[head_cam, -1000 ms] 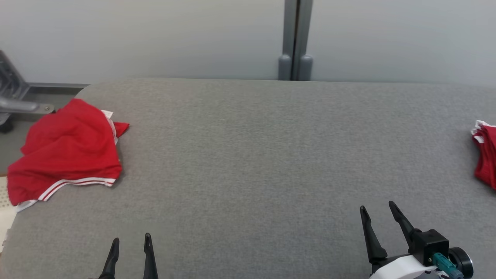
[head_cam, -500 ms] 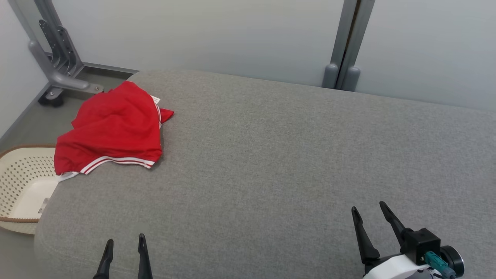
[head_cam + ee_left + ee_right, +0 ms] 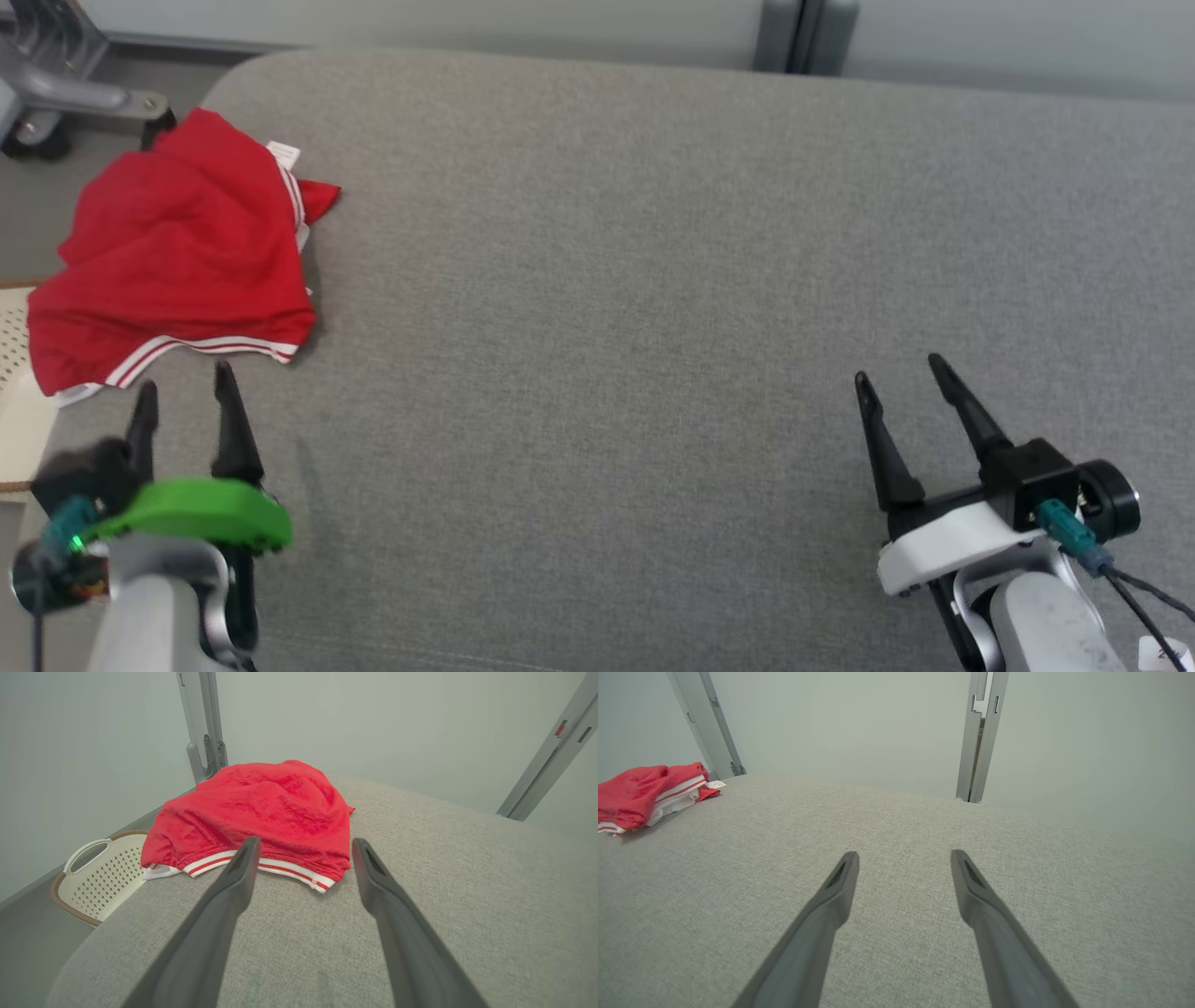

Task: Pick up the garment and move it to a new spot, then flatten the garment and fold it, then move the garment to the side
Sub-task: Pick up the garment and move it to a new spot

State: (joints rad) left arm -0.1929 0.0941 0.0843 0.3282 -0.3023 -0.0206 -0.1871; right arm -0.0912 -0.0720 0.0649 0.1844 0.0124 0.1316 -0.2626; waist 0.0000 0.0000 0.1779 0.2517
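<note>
Both spread wide, left gripper [image 3: 184, 378] just short of the garment [image 3: 177, 243], right gripper [image 3: 897, 369] well away from it. Might just shove it off the table [image 3: 653, 280], coming in this flat.

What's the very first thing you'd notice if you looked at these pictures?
The bright red garment with white stripes grabs the eye first, bunched up at the far left corner of the grey padded surface. Next is the left end effector, open and pointing at the striped hem from just short of it, with a vivid green cover on its wrist. The right end effector hangs open over bare grey at the right.
</note>
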